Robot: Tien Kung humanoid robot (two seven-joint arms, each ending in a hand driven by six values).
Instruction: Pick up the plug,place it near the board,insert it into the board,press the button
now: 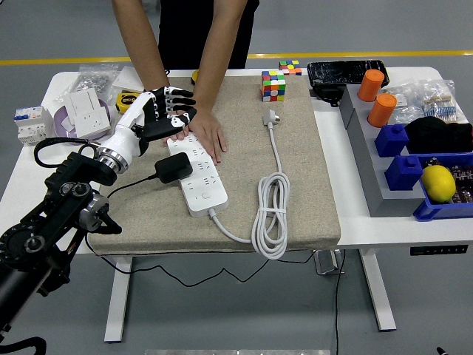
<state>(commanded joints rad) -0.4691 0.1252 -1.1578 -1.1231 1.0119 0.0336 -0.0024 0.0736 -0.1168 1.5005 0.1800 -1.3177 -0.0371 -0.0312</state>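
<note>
Lifted away from button: left hand (159, 111) open, empty, over board (198, 174) far end; plug (173, 168) seated. Next: press.

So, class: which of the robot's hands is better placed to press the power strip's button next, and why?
Left. The left hand hovers open over the power strip's far end, past where the black plug sits; no right arm is visible.

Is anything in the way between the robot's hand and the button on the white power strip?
No. The person's two hands press flat on the far end of the long white power strip, and the robot's left hand hovers right over them. The black plug already sits in the strip.
</note>
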